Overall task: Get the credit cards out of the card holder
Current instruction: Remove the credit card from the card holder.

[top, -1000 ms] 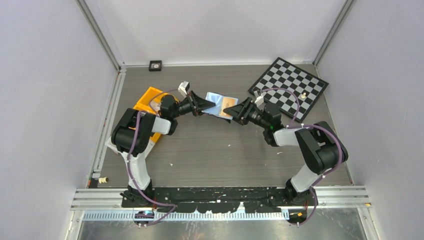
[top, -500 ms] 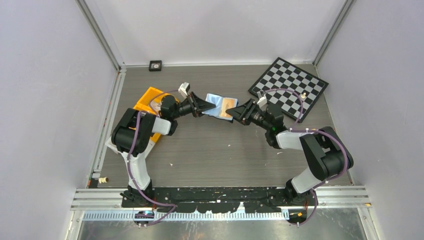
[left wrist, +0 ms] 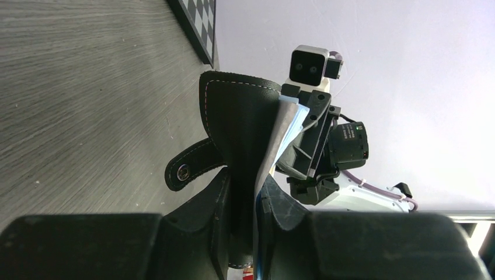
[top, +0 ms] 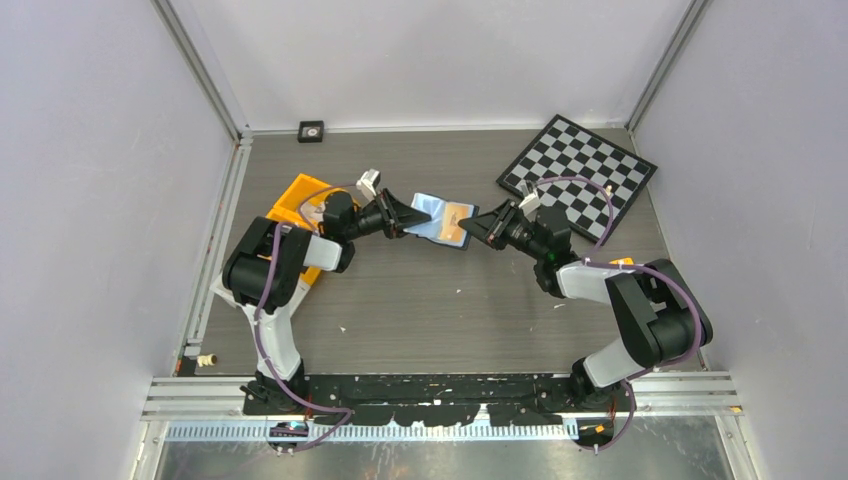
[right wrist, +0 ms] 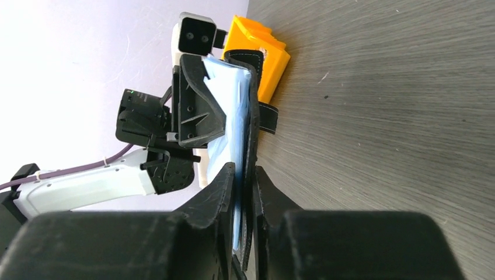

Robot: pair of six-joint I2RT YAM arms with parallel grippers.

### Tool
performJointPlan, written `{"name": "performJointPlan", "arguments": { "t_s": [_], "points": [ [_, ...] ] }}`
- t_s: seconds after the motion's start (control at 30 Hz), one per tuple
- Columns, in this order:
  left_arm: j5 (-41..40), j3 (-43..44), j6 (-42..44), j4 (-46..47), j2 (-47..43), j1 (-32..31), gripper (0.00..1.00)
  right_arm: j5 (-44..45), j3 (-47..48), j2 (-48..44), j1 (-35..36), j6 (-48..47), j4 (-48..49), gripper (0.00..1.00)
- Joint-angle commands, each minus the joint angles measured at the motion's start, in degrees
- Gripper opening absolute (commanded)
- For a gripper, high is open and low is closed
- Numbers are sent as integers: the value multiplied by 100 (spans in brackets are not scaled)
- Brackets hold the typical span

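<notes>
Far left on the counter (top: 420, 300): orange bin (top: 297, 203), by the left arm's elbow. A small black square (top: 311, 130) lies at the back wall, well apart from the rest.

The left tool (top: 412, 223) reaches rightward from near the bin, jaws pressed together on the left edge of the card holder (top: 430, 212). Left wrist cam: both fingers (left wrist: 211, 204) clamp the holder's black stitched cover w/ a pale lining alongside. The snap strap (left wrist: 188, 169) sticks out toward the counter side.

The holder sits btwn the two tools, opened out, grey-blue inside facing up. It is approx mid-counter toward the back and seemingly lifted off the surface. An orange-tan card (top: 460, 214) shows on its right half, just beside the right tool's tips.

The right tool (top: 471, 229) comes in from the right, jaws nearly together, pinching the holder's right edge. Right wrist cam shows a pale blue layer and the black cover edge both btwn its fingers. Can't tell if a card is in that pinch too. The tools face each other tip to tip, w/ the holder spanning the gap.

Further right: chessboard (top: 580, 172), back right corner, set at an angle, well apart from the holder, beyond the right arm.
</notes>
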Motion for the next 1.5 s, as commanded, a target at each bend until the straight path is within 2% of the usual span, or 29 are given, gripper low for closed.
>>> {"name": "performJointPlan", "arguments": {
  "t_s": [0.0,0.1,0.2,0.37,0.43,0.53,0.7,0.97,1.2,1.47],
  "points": [
    [-51,-111,125,98,-330,74,15,38,185,-185,-16,-268,-187,13],
    [-396,-451,220,-52,-545,395,35,174,212,-388,-50,-448,-587,3],
    [-730,-813,659,-581,-1012,768,47,542,238,-679,-87,-742,-1250,1],
    [-1501,-711,2119,-3077,-2322,818,52,967,365,-964,-95,-1109,-2073,1],
    [-1920,-619,2700,-3845,-2863,706,52,949,403,-948,-96,-1154,-2147,1],
    [-2471,-371,3591,-4527,-3350,134,43,826,479,-789,-95,-1118,-2136,0],
    [-2129,420,4240,-5038,-2902,-686,26,447,509,-521,-86,-897,-1688,1],
    [-906,846,3743,-4548,-1942,-770,25,173,426,-621,-87,-773,-1341,0],
    [-673,946,3483,-4419,-1475,-739,27,9,411,-609,-88,-619,-1118,1],
    [-582,697,2891,-4082,-1141,-293,27,-33,384,-641,-86,-562,-998,1]
  ]
}}
